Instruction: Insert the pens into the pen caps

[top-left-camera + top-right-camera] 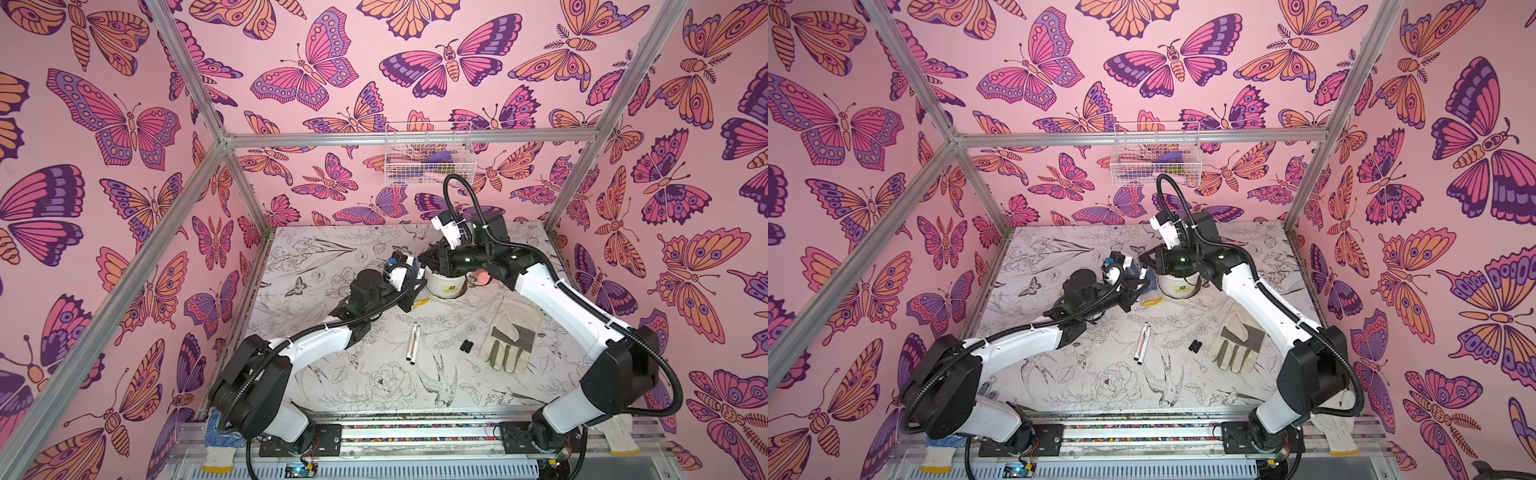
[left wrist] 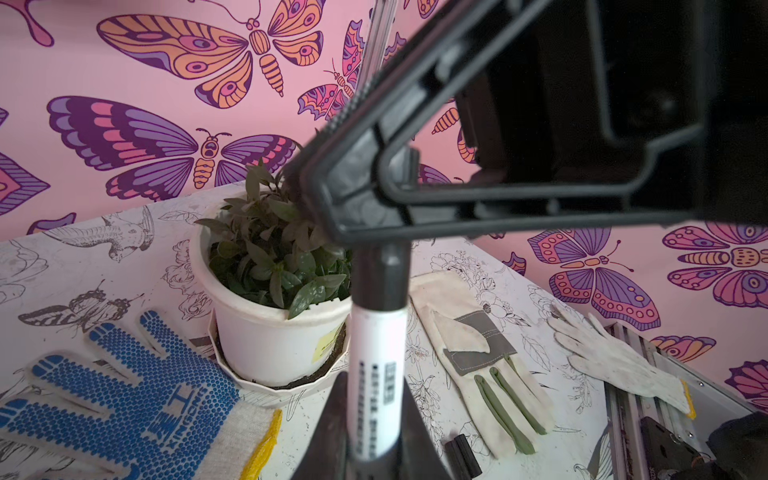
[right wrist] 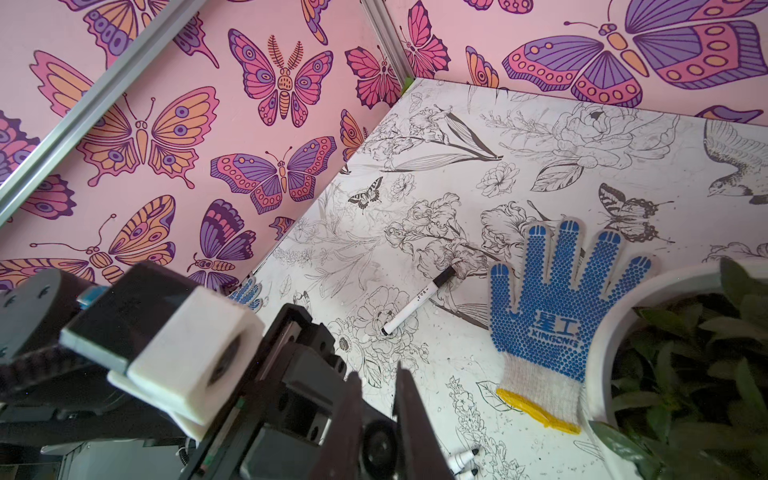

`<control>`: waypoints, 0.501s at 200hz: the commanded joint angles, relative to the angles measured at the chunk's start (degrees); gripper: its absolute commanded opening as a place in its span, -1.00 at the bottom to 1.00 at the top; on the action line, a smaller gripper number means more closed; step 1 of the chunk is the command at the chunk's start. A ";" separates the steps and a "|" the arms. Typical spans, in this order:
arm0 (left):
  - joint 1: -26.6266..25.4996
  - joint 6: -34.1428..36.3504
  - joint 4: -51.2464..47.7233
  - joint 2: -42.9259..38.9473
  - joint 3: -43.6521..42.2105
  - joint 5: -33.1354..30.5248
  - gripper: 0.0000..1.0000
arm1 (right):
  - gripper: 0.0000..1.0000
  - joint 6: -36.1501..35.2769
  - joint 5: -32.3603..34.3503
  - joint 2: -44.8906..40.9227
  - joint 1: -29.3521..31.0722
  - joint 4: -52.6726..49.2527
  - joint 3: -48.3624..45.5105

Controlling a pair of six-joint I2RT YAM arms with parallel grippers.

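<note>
A pen (image 2: 376,374) with a white barrel and dark print sits clamped between the fingers of the left gripper (image 2: 375,390), raised off the flower-printed table (image 1: 332,374) toward its back half. The end pointing away from that gripper is inside a dark pen cap (image 2: 380,274). The right gripper (image 3: 378,382), its jaws drawn in tight, pinches the far end of that cap. How deep the pen sits in the cap cannot be told, as the black finger covers the cap's end. In both top views the two grippers meet just to the left of the potted plant (image 1: 446,286), whose white pot stands in a shallow saucer. Two more pens (image 1: 414,343) lie side by side near the middle of the table, close enough to look as if they touch, their nibs bare and pointing toward the back. To their right, two black caps (image 1: 466,345) lie together, empty, just beside the fingers of a pale leather work glove (image 1: 509,338) spread flat on the table. A fourth pen (image 3: 417,301), its black cap already on, shows only in the right wrist view. It lies on the table near the edge of a blue-dotted glove (image 3: 557,307), which lies palm up just beside the pot.
</note>
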 commanded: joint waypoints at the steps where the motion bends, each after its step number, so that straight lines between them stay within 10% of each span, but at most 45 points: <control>1: 2.44 -3.12 24.99 -8.12 7.24 -10.26 -1.00 | -1.00 -0.78 -3.00 2.24 0.22 -27.26 -7.29; 100: -4.55 -0.71 24.63 -6.00 1.35 -13.50 -1.00 | -1.00 -0.10 -4.51 3.52 2.78 -26.77 -5.65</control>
